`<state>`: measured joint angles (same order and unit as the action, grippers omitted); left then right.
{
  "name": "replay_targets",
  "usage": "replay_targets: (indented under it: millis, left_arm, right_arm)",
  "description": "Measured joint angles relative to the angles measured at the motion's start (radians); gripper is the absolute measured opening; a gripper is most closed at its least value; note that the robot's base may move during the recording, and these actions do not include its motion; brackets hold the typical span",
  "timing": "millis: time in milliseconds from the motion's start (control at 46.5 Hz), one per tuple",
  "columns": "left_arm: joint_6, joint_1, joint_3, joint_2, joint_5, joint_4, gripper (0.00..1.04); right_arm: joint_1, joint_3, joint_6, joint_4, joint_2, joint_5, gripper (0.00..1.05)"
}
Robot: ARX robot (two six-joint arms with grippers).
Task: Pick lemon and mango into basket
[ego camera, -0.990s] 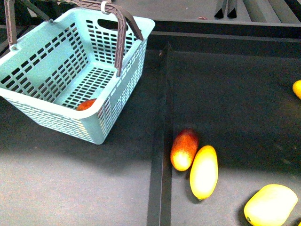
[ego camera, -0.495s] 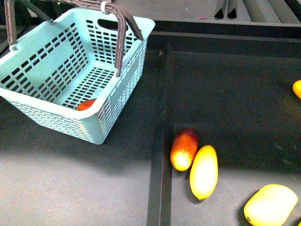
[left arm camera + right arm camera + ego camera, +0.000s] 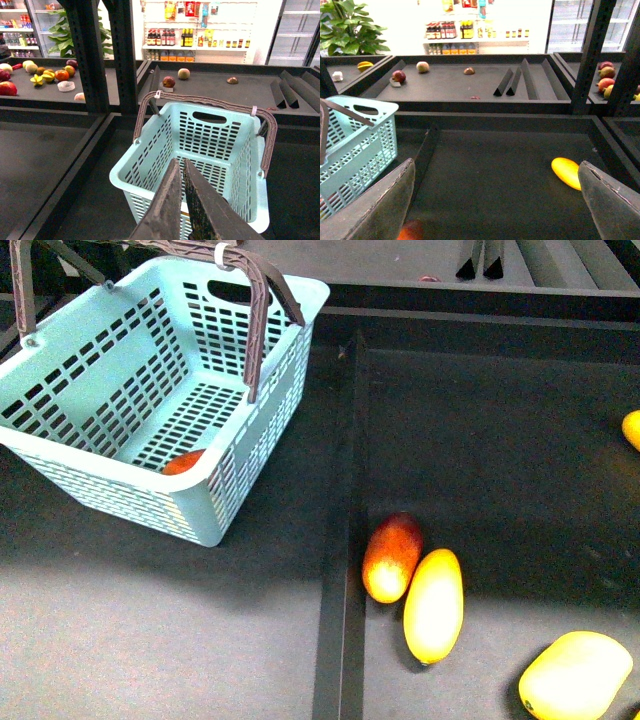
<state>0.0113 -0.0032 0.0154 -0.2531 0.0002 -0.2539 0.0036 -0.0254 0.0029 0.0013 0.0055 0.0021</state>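
Basket (image 3: 150, 390) sits far left on the dark counter (image 3: 150, 640), tilted, brown handles (image 3: 262, 320) up, white zip tie (image 3: 222, 254) on the top one. One red-orange fruit (image 3: 183, 462) is inside it, low against the near wall; can't tell which kind. Left gripper (image 3: 182, 172) shows only in the left wrist view: jaws pressed together, nothing between them, hanging above the basket's open top. A black divider rail (image 3: 340, 570) runs front to back just right of the basket. Right of the rail, a red-and-yellow mango (image 3: 391, 556) lies next to it, touching a long yellow mango (image 3: 433, 605) on its right side. Further right, at the lower edge, a bigger yellow fruit (image 3: 575, 675), partly cropped; could be lemon or mango, can't tell. At the far right edge, a sliver of another yellow fruit (image 3: 632, 429), well apart from the rest; in the right wrist view it reads as an elongated yellow piece (image 3: 567, 172). Right gripper (image 3: 495, 200) shows only in the right wrist view: jaws spread wide, empty, above bare counter.
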Motion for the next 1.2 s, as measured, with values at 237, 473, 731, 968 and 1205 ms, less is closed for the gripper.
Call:
replay_targets:
  millis: [237, 473, 731, 968, 1205]
  left_arm:
    - [0.000, 0.000, 0.000, 0.055, 0.000, 0.054, 0.03]
    - [0.000, 0.000, 0.000, 0.238, 0.000, 0.247, 0.03]
    - [0.000, 0.000, 0.000, 0.247, 0.000, 0.252, 0.03]
    - [0.000, 0.000, 0.000, 0.247, 0.000, 0.252, 0.03]
    - [0.000, 0.000, 0.000, 0.247, 0.000, 0.253, 0.03]
  right_arm:
    - [0.000, 0.000, 0.000, 0.000, 0.000, 0.000, 0.96]
    - [0.000, 0.000, 0.000, 0.000, 0.000, 0.000, 0.96]
    - [0.000, 0.000, 0.000, 0.000, 0.000, 0.000, 0.96]
    - [0.000, 0.000, 0.000, 0.000, 0.000, 0.000, 0.96]
    - [0.000, 0.000, 0.000, 0.000, 0.000, 0.000, 0.96]
